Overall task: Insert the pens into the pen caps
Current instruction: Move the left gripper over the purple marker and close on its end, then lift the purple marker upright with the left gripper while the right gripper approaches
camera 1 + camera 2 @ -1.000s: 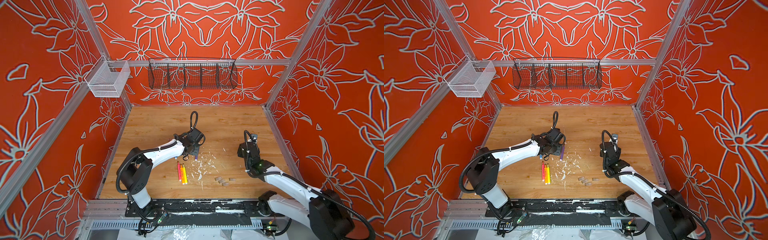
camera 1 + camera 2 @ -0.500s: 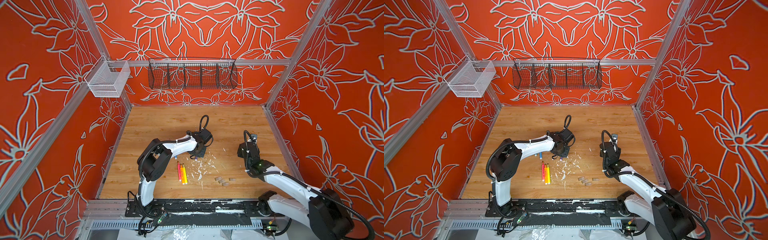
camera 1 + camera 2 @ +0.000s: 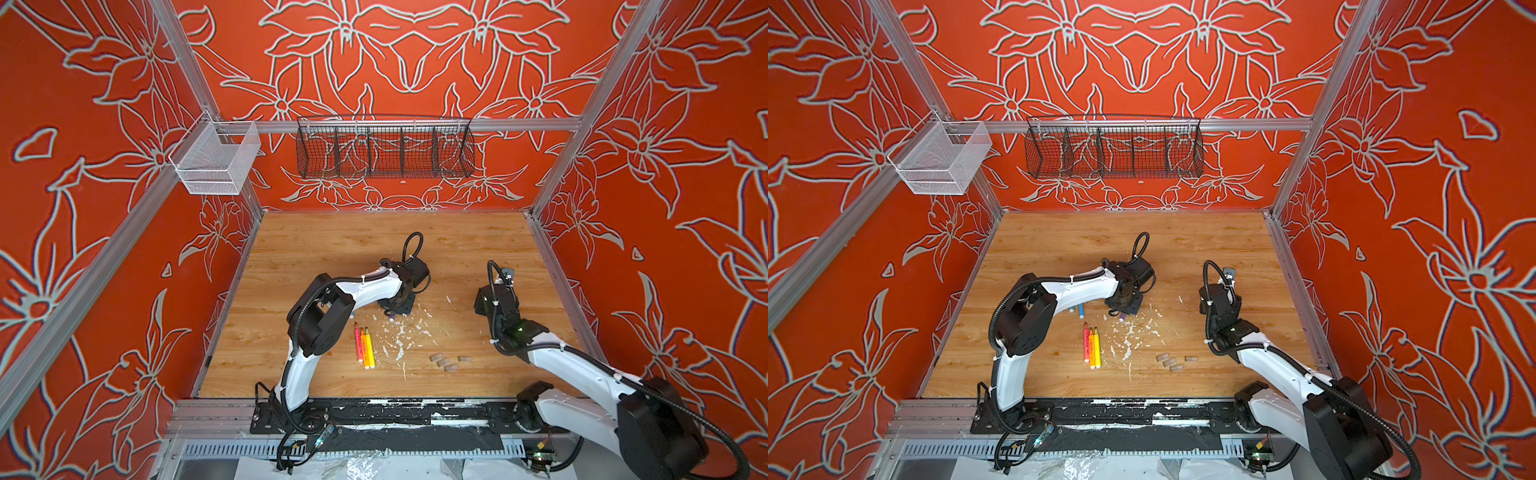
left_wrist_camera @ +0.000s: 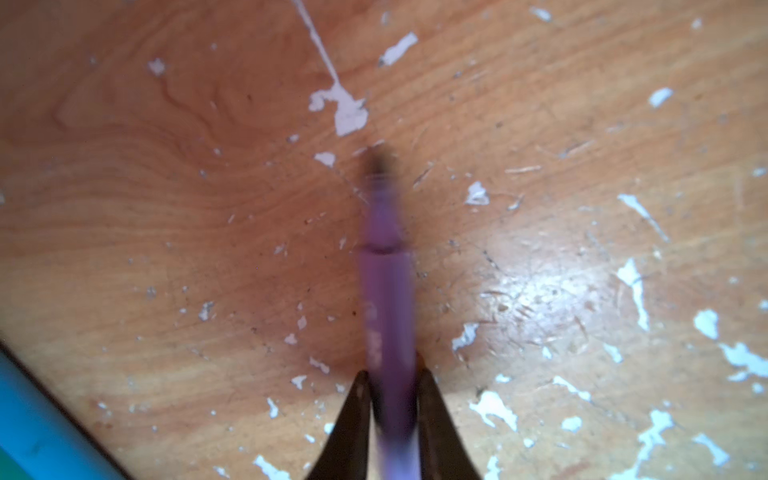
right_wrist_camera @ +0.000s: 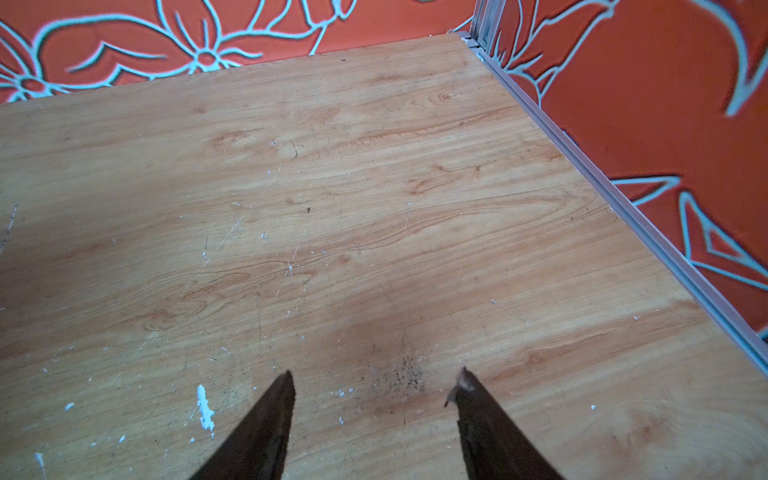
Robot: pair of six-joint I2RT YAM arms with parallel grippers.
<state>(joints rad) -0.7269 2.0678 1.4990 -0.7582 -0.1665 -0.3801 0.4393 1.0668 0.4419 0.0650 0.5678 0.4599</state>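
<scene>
My left gripper (image 4: 390,374) is shut on the purple pen (image 4: 387,291), whose dark tip points away from the jaws over the wood. Both top views show this gripper (image 3: 395,309) low at mid table, with the purple pen's end (image 3: 1122,318) poking out under it. A blue pen (image 3: 1081,309) lies just left of it and shows as a blue bar (image 4: 37,424) in the left wrist view. Pink (image 3: 357,345), orange (image 3: 363,347) and yellow (image 3: 369,347) pens lie side by side nearer the front. Several pen caps (image 3: 444,361) sit to their right. My right gripper (image 5: 376,382) is open over bare wood.
White flecks of debris (image 3: 399,336) are scattered between the pens and the caps. A black wire basket (image 3: 384,147) hangs on the back wall and a white mesh bin (image 3: 216,162) on the left rail. The right arm's wrist (image 3: 498,301) stands near the right wall.
The left arm's elbow has swung right and its gripper has shifted slightly to the right, the jaws tightening on the purple pen. The right arm has not moved.
</scene>
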